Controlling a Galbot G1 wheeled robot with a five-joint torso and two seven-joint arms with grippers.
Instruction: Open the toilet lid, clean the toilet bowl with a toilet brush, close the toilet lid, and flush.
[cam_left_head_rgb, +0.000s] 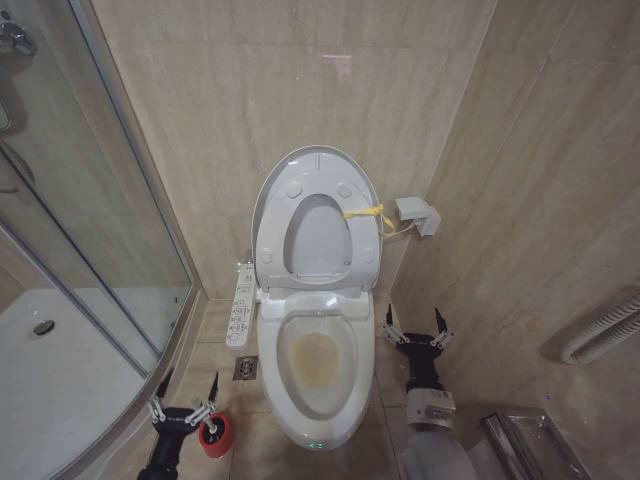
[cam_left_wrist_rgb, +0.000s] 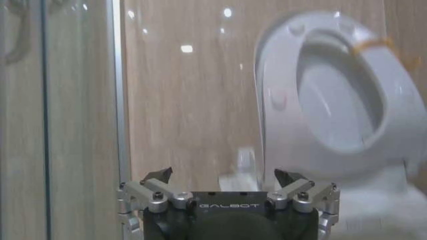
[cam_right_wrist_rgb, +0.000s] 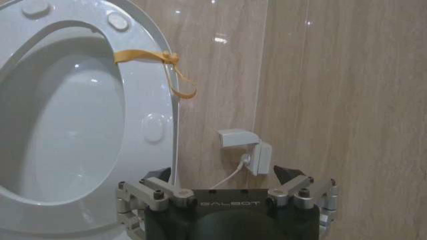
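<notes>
The toilet lid (cam_left_head_rgb: 318, 157) stands raised against the back wall, with the ring seat (cam_left_head_rgb: 362, 250) up in front of it and a yellow tie (cam_left_head_rgb: 366, 213) at its edge. Below lies the toilet bowl (cam_left_head_rgb: 318, 365), stained brownish inside. My left gripper (cam_left_head_rgb: 187, 394) hovers open left of the bowl, right beside the red cup holder (cam_left_head_rgb: 216, 437). The toilet brush stands in that holder. My right gripper (cam_left_head_rgb: 414, 324) is open on the bowl's right, well above the floor. In the wrist views the left gripper (cam_left_wrist_rgb: 223, 175) and the right gripper (cam_right_wrist_rgb: 220, 172) face the lid (cam_left_wrist_rgb: 333, 100) (cam_right_wrist_rgb: 73, 125), and both hold nothing.
A button panel (cam_left_head_rgb: 241, 305) runs along the bowl's left side, with a floor drain (cam_left_head_rgb: 246, 368) beside it. The glass shower door (cam_left_head_rgb: 95, 210) and white tray (cam_left_head_rgb: 60, 385) close off the left. A wall socket box (cam_left_head_rgb: 417, 215), a ribbed hose (cam_left_head_rgb: 605, 325) and a metal rack (cam_left_head_rgb: 530, 440) stand at the right.
</notes>
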